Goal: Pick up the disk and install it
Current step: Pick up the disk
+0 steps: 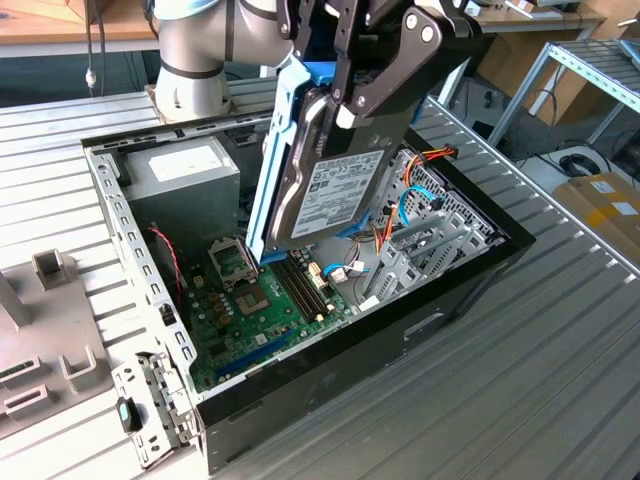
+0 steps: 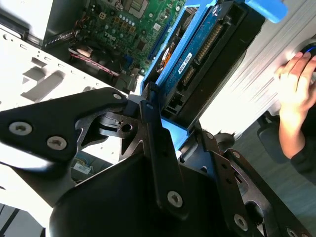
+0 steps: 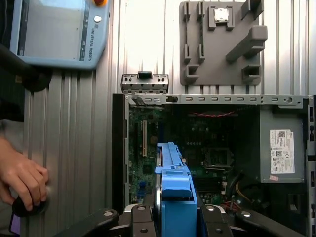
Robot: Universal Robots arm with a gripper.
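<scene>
The disk [image 1: 330, 195] is held pinched in the hand [image 1: 328, 100], tilted steeply above the open computer case [image 1: 450, 295] on the ribbed metal surface [image 1: 560, 390].

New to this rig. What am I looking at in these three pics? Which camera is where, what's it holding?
One robot arm with a claw. The exterior view looks on from off the arm; both wrist views ride on the arm. The claw is shut on the disk, a grey drive in a blue carrier, held above an open computer case on a ribbed metal table. A grey fixture plate lies beside the case. A person's hand is at the table's edge in the first wrist view.
</scene>
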